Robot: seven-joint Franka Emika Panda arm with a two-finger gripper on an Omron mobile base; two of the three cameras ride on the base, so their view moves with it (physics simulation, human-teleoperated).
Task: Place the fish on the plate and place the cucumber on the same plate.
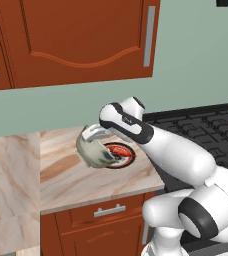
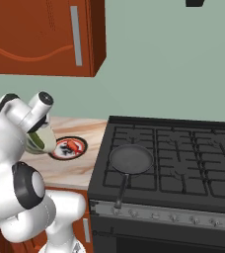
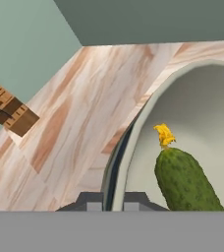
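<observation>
At the bottom of my hand view, the end effector has its two dark tips clamped on the pale rim of the bowl, one tip on each side of the wall. Inside the bowl lies the cucumber, dark green with a yellow flower stub at its end. From the left base view I see the bowl lifted and tipped on its side above the marbled surface, its mouth turned toward the plate. The plate sits flat on the surface just beyond the bowl, partly covered by it. On the plate rests the fish, red-orange, clear in the right base view. Farther right stands the stove with a black frying pan on it.
</observation>
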